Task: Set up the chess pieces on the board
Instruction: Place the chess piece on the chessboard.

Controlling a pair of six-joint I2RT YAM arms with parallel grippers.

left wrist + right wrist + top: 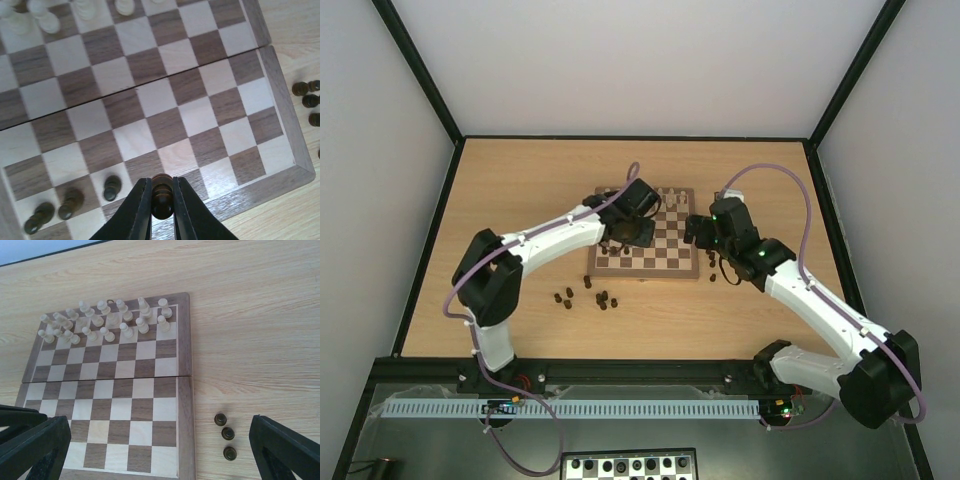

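Observation:
The wooden board (665, 258) lies mid-table, with cream chessmen (672, 197) on its far rows. My left gripper (630, 230) hovers over the board's near-left part. In the left wrist view it (162, 181) is shut on a dark brown piece (162, 202), held just above the near edge row. Three dark pieces (71, 202) stand on the board's near-left squares. My right gripper (704, 235) is at the board's right edge; in the right wrist view it (160, 460) is open and empty. Three dark pieces (228, 433) stand on the table between its fingers (287, 450), right of the board (184, 390).
Several loose dark pieces (585, 295) lie on the table in front of the board's left corner, and a few more (713, 277) by its right side. A black-and-white checkered board (630, 466) sits below the table's near edge.

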